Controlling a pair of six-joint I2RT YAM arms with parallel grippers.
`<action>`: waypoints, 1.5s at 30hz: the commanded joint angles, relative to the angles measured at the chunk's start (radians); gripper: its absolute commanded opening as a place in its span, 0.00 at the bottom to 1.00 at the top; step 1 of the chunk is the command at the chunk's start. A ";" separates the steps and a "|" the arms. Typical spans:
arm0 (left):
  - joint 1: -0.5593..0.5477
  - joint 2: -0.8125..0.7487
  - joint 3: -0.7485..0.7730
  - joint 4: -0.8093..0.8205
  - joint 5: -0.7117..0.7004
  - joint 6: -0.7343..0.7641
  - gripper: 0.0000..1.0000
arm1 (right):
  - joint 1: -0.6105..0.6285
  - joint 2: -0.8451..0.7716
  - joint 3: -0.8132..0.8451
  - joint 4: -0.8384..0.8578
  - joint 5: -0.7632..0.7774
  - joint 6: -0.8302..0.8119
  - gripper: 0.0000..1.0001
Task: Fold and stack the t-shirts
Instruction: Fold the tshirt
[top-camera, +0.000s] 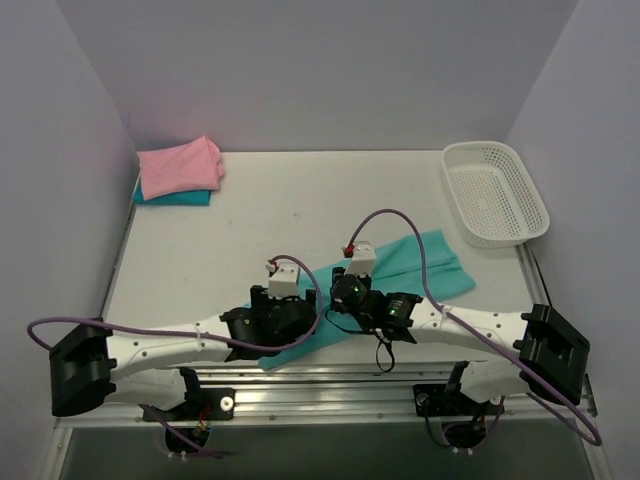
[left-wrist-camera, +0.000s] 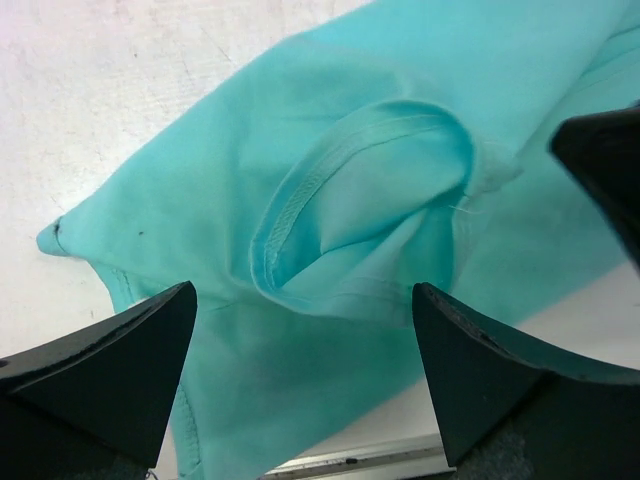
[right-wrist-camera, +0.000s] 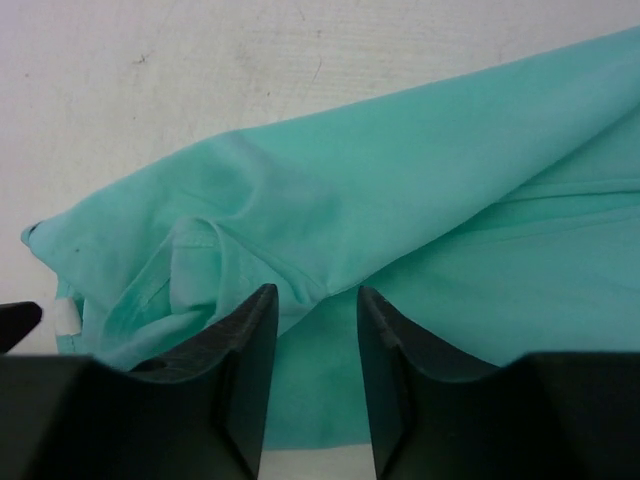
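The teal-green t-shirt lies unfolded (rumpled rather than flat) at the middle of the counter's near edge. Its long axis slants from that edge toward the far right corner, where the white basket stands close by. Both arms hang over its near end. The left arm's jaws are spread wide directly above the neck opening, one on either side of it, and the wrist view shows them touching nothing. The right arm's jaws are drawn close with a narrow gap, and a raised fold of cloth runs into that gap; whether they pinch it cannot be told. Most of the shirt stretches off toward the far right, so the right arm is judged nearer its bulk and the left nearer its collar end. The pink t-shirt rests folded on the darker teal-blue t-shirt in the far left corner.
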 joint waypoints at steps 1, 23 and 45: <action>-0.002 -0.145 -0.055 0.058 -0.015 0.046 0.98 | -0.003 0.052 0.039 0.099 -0.030 0.036 0.29; 0.002 -0.251 -0.062 -0.060 -0.158 0.005 0.98 | 0.060 0.131 -0.068 0.162 -0.031 0.175 0.18; 0.004 -0.126 -0.028 0.012 -0.146 0.016 0.98 | 0.379 0.124 0.056 -0.111 0.260 0.367 0.84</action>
